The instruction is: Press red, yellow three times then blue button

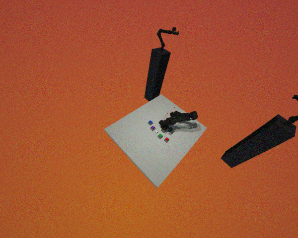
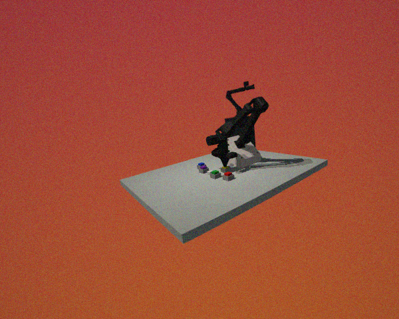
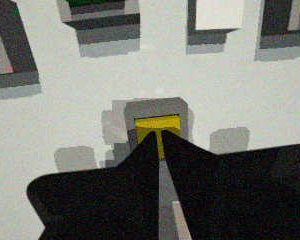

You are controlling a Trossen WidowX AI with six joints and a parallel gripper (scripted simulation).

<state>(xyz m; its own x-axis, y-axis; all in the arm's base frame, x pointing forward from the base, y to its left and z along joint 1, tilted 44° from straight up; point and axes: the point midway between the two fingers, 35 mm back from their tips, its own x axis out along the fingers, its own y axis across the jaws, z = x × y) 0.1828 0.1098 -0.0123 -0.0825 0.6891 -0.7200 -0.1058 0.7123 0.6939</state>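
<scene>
My gripper (image 3: 158,136) (image 2: 224,163) is shut and empty, pointing straight down, with its fingertips right at the yellow button (image 3: 157,126) (image 2: 225,167). In the top view the yellow button is mostly hidden under the gripper (image 1: 163,128). The red button (image 1: 166,139) (image 2: 228,174) sits at the near end of a row. The green button (image 1: 160,136) (image 2: 215,172) (image 3: 91,1) is beside it. The blue button (image 1: 150,122) (image 2: 201,164) is at the far end of the row, next to the purple button (image 1: 152,127) (image 2: 203,167).
A white block (image 1: 156,131) (image 3: 219,14) lies in the row between the green and purple buttons. All stand on the grey table (image 1: 144,153) (image 2: 179,199). Two dark pillars (image 1: 157,74) (image 1: 259,141) carrying robot arms stand off the table.
</scene>
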